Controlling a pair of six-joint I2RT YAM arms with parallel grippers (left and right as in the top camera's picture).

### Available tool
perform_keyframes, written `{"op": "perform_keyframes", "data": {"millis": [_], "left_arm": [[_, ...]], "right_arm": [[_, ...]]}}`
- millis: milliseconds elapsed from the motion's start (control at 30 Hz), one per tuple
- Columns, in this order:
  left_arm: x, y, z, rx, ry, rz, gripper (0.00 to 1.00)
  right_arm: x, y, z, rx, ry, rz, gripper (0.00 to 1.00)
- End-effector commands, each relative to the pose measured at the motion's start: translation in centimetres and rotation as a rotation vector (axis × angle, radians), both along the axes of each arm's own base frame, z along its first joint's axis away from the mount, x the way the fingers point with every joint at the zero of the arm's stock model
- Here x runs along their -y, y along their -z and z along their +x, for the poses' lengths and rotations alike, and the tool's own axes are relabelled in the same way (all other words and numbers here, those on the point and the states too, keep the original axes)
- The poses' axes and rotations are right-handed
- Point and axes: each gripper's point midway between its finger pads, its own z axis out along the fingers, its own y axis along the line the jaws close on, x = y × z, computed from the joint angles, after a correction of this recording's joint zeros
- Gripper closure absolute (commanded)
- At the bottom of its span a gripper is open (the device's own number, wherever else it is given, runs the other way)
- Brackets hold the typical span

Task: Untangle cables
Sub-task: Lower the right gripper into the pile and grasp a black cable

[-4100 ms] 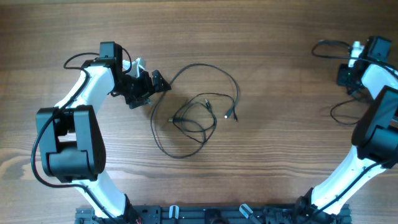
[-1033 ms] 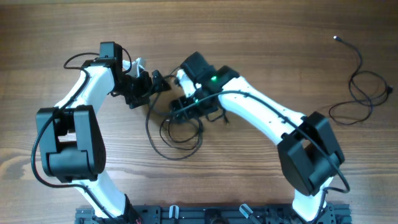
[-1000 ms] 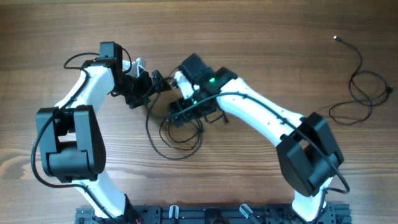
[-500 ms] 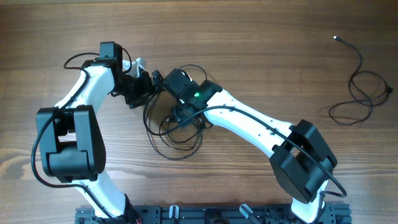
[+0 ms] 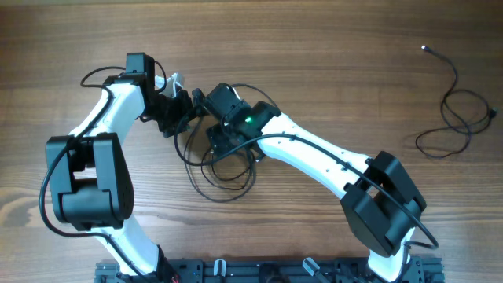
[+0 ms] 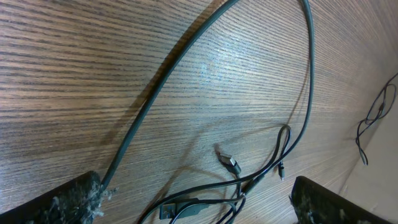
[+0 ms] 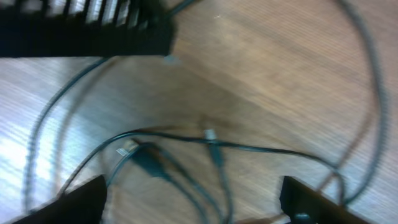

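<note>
The cables (image 5: 224, 167) lie as a tangle of thin black loops left of the table's middle. My right gripper (image 5: 228, 140) hangs open right over that tangle. In the right wrist view, blurred cords and a dark plug (image 7: 152, 163) lie between its wide-apart fingers (image 7: 71, 205). My left gripper (image 5: 187, 110) stands open just up-left of the tangle, close to the right one. In the left wrist view a flat USB plug (image 6: 180, 208) and a small silvery plug (image 6: 230, 163) lie between its fingers (image 6: 62, 202), and a long cord (image 6: 180, 56) runs away across the wood.
Another thin black cable (image 5: 454, 93) lies apart at the far right, its small plug toward the back edge. The left gripper shows as a black bar (image 7: 87, 28) at the top of the right wrist view. The two arms nearly touch above the tangle.
My right arm has swung left over the tangle, ending close beside the left gripper, and its jaws have opened wide. The cable loops have shifted a little left. The left arm has not moved.
</note>
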Motion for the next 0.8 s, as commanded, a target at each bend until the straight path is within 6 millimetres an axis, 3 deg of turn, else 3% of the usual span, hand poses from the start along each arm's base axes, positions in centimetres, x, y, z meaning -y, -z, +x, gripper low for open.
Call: {"op": "perform_keyframes", "data": {"millis": [0,167,567,767], "left_arm": [[0.0,-0.6,0.0,0.031,0.018,0.009,0.0],[0.0,-0.6,0.0,0.03,0.018,0.009,0.0],[0.0,-0.6,0.0,0.03,0.018,0.009,0.0],[0.0,-0.6,0.0,0.03,0.018,0.009,0.0]], "right_arm": [[-1.8,-1.3,-1.3,-0.068,-0.038,0.111,0.35],[-1.9,-1.3,-1.5,-0.078,-0.041,0.114,0.96],[-3.0,-0.3,-3.7,-0.176,-0.105,0.186,0.96],[-6.5,-2.1,-5.3,-0.227,-0.208,0.353,0.96]]}}
